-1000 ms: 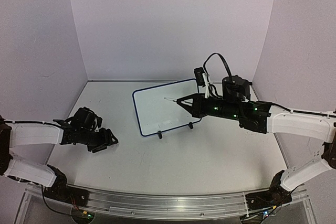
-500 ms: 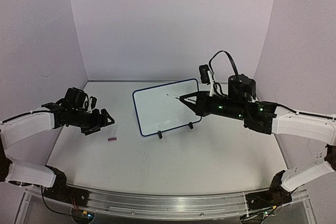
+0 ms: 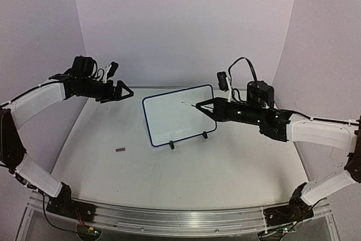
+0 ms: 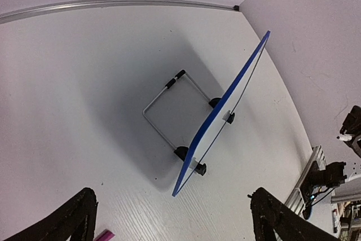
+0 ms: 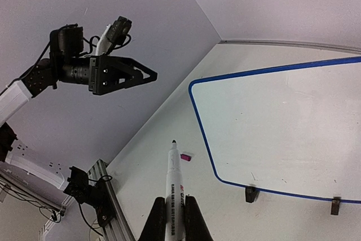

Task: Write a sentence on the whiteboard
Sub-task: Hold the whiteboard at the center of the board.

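The whiteboard [image 3: 177,114] stands tilted on two black feet at mid table, with a thin blue frame. Its face looks blank, and no sentence shows on it. My right gripper [image 3: 202,106] is shut on a white marker [image 3: 190,104]. The uncapped tip hovers just in front of the board's upper right. In the right wrist view the marker [image 5: 173,182] points past the board's [image 5: 282,122] left edge. My left gripper [image 3: 127,91] is open and empty, raised high at the back left. In the left wrist view [image 4: 175,221] it looks down on the board's rear edge [image 4: 223,119].
A small pink cap [image 3: 120,150] lies on the table left of the board; it also shows in the right wrist view [image 5: 184,157] and the left wrist view [image 4: 104,235]. A wire stand [image 4: 163,97] props the board from behind. Walls close in on three sides.
My left arm has lifted off the table and swung up toward the back left, leaving the pink cap on the table. My right gripper with the marker has shifted slightly right.
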### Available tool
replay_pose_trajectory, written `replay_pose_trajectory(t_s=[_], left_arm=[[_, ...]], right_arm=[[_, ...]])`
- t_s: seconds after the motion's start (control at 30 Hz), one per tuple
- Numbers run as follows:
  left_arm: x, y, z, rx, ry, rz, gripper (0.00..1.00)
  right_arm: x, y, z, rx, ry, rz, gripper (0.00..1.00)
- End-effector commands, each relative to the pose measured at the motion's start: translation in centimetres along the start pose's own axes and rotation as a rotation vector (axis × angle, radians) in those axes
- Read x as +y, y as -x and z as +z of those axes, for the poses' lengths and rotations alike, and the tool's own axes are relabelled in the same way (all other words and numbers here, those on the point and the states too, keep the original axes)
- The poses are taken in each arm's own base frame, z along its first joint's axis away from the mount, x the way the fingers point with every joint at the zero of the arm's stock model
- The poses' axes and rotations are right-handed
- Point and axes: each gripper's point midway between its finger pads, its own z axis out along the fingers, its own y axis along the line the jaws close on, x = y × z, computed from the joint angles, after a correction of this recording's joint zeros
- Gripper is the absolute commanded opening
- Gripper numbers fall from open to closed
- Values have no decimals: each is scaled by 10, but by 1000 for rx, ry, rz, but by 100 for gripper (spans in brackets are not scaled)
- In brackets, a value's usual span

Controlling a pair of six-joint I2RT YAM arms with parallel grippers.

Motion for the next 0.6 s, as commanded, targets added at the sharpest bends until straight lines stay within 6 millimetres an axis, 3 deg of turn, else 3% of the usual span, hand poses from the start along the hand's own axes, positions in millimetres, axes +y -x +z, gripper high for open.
replay_pose_trajectory(t_s=[0.0,0.17,0.37,0.43,0.57], left_arm=[[-7,10,16,-35,-101,145,97],[-23,11,28,-53,-246,172,97],[-20,0,51,50,-199,228,92],[-15,-4,61,71,-196,217,83],[-23,-13,80,111,-199,281,67]], right_arm=[[13,6,10,-4,97,3,0],[15,1,25,44,133,-9,0],[10,-12,56,120,100,-29,0],[7,-8,64,99,86,-18,0],[0,-9,81,87,68,-5,0]])
